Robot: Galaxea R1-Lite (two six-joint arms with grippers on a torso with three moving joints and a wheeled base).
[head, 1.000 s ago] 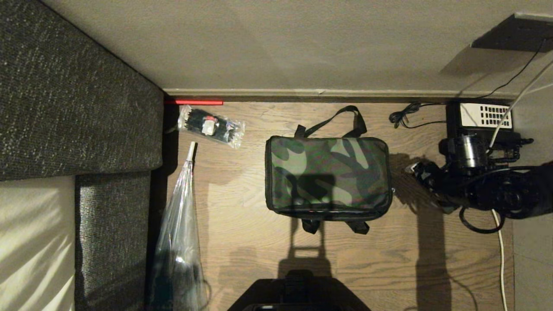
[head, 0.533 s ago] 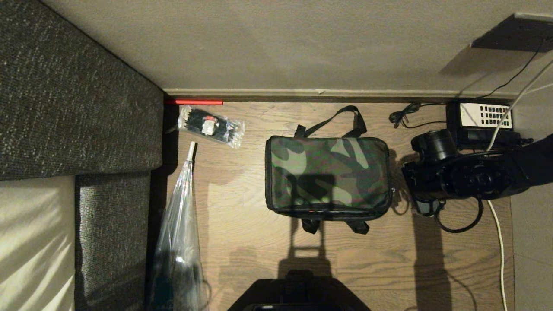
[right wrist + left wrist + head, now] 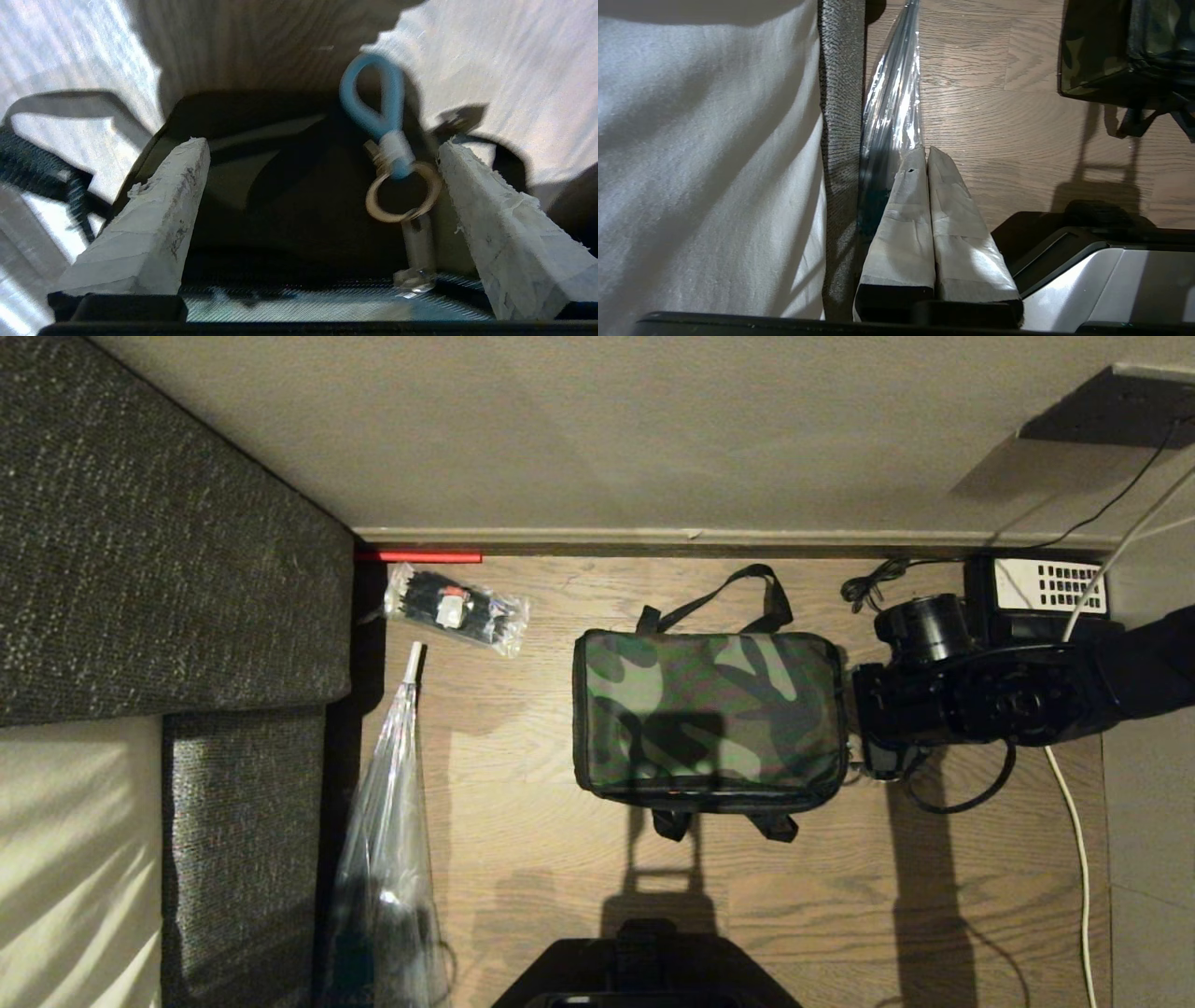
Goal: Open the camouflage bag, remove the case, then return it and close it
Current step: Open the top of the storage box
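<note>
The right gripper [image 3: 322, 205], fingers spread wide and holding nothing, hangs against the end of the closed camouflage bag [image 3: 709, 719] on the wooden floor [image 3: 523, 859], straddling its blue-looped zipper pull [image 3: 373, 107], apparently ready to unzip.

Right pincer [image 3: 864, 747] now against camouflage bag [image 3: 709, 719]

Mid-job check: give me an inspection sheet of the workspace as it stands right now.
Surface: wooden floor.
Job's things: camouflage bag zipped shut, lying flat; case not seen.
Clutter: clear packet and long clear plastic umbrella on the bag's left.
Tools: right tool open at the bag's right end, straddling the zipper pull with blue loop; left tool shut, parked beside the umbrella.
Cables: white cable; black cord.
Surroundings: grey sofa, wall, black telephone.
</note>
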